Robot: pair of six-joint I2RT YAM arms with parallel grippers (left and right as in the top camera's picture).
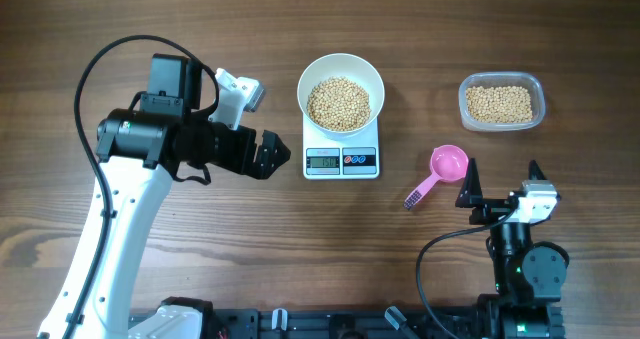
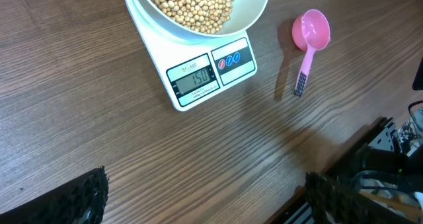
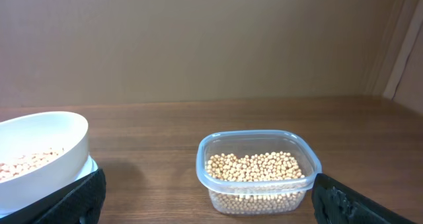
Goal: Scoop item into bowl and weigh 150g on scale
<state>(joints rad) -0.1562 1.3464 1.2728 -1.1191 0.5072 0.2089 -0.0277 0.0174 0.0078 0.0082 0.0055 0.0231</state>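
Note:
A white bowl holding tan beans stands on the white scale. In the left wrist view the scale shows 150 on its display. My left gripper hovers just left of the scale, open and holding nothing; its dark fingertips frame bare table. My right gripper is open and empty at the front right, facing a clear tub with more beans. A pink scoop lies on the table between the scale and the right gripper.
The clear tub sits at the back right. The left arm's white link crosses the left side of the table. A dark rail runs along the front edge.

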